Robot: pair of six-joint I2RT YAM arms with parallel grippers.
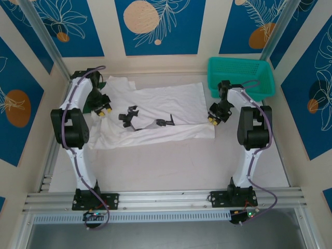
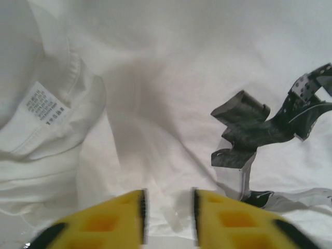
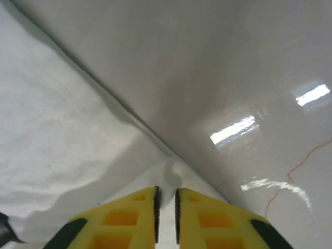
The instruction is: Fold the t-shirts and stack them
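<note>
The top view looks down from above and behind the arm bases (image 1: 96,199) over the whole worktop (image 1: 155,166). Both wrist views sit very close above the white t-shirt (image 1: 166,104), looking past the left tool (image 2: 168,218) and right tool (image 3: 166,218); the right probably shares the shirt's right edge.

You can't read care label (image 2: 45,105) on white t-shirt (image 2: 155,78): text too small, blurred. Black print (image 2: 270,129) cut off at right edge. Right arm (image 1: 254,124) hides teal basket (image 1: 239,59) corner.

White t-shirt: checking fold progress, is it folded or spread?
Mostly spread: the white t-shirt lies wide on the table, print up, near edge seemingly doubled over.
</note>
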